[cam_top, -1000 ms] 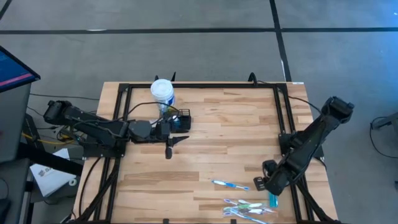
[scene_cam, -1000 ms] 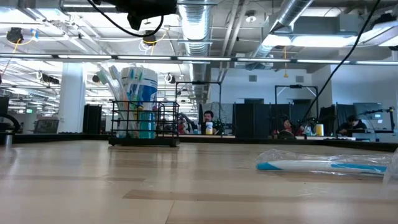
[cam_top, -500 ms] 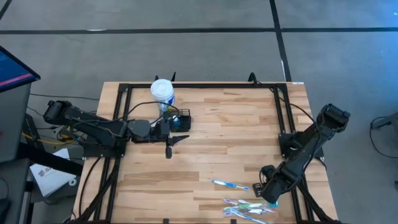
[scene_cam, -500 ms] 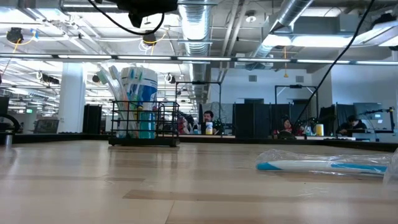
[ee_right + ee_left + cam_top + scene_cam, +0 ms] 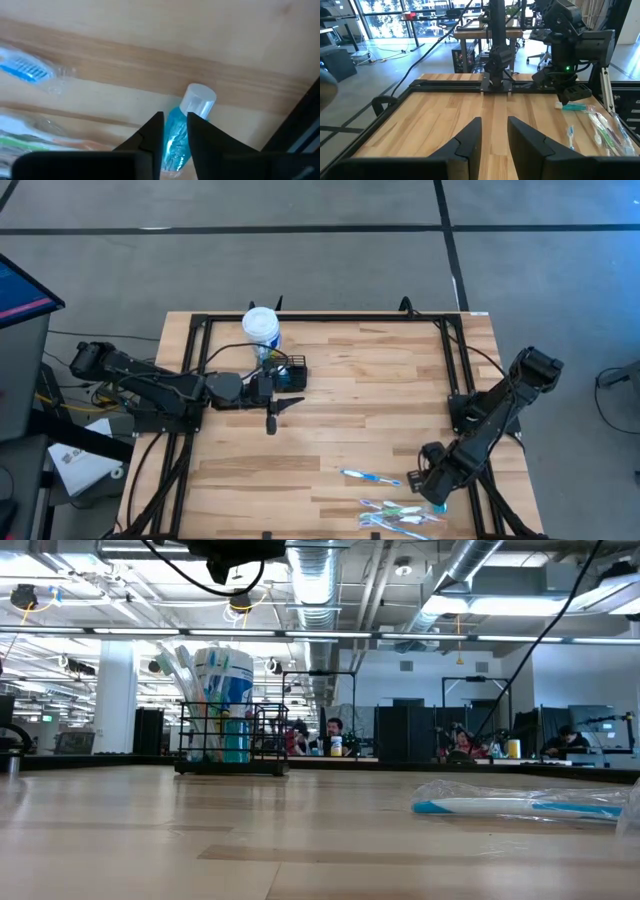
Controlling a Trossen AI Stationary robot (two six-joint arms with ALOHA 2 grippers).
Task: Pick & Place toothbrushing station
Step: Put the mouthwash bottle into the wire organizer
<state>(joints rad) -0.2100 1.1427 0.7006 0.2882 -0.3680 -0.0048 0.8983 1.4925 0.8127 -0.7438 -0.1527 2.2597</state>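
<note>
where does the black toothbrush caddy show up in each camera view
High view: the caddy sits at the table's far left, just beyond the left gripper.
Low view: left of centre, in front of the white tub.
Left wrist view: not in it.
Right wrist view: not in it.
Shared landmark: the white tub right beside it.

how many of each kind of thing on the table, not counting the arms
tub: 1
caddy: 1
blue bottles: 2
wrapped toothbrushes: at least 3, one lying apart and a pile too tangled to split
total: at least 7
</note>
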